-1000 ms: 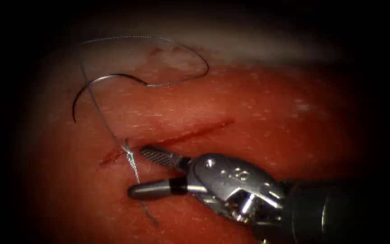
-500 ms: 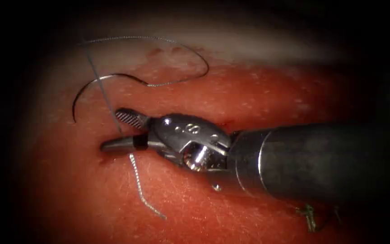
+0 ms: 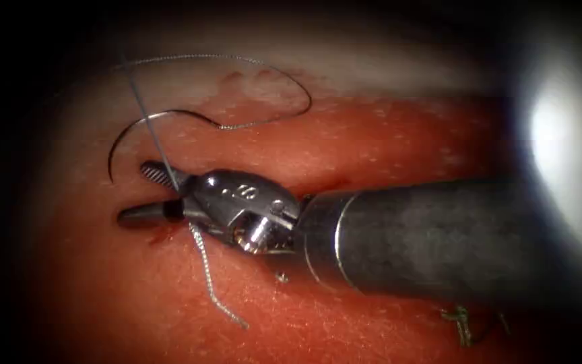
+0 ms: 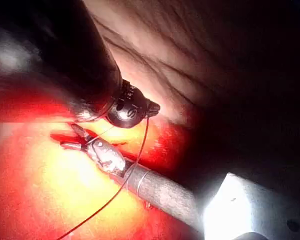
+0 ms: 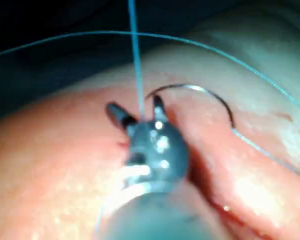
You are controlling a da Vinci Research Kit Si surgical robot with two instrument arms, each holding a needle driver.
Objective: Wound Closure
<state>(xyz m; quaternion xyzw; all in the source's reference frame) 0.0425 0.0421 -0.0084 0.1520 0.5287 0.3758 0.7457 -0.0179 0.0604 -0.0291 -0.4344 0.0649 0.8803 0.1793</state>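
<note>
Thread (image 3: 149, 131), a thin pale strand, is running taut from the far left down into the gap of the right arm's claw (image 3: 146, 195), a silver wristed needle driver on a dark grey shaft; its two jaws are standing spread, one ribbed and farther, one smooth and nearer, straddling the strand without pinching it; over the last second this claw has been advancing leftward along the cut. Beneath the claw's wrist sits the knot, and a twisted cut tail of thread (image 3: 213, 290) is trailing toward the near side. Lying free on the red pork tissue (image 3: 385, 141), far and left of the claw, is the slim dark curved needle (image 3: 126, 135), not in the tissue, its arc opening toward the cut (image 3: 318, 185), with thread looping away from its right end. The left arm's dark tool (image 4: 127, 110) is hovering far of the cut, thread hanging at its tip; whether its claw is pressed together I cannot tell. No containers are present.
</note>
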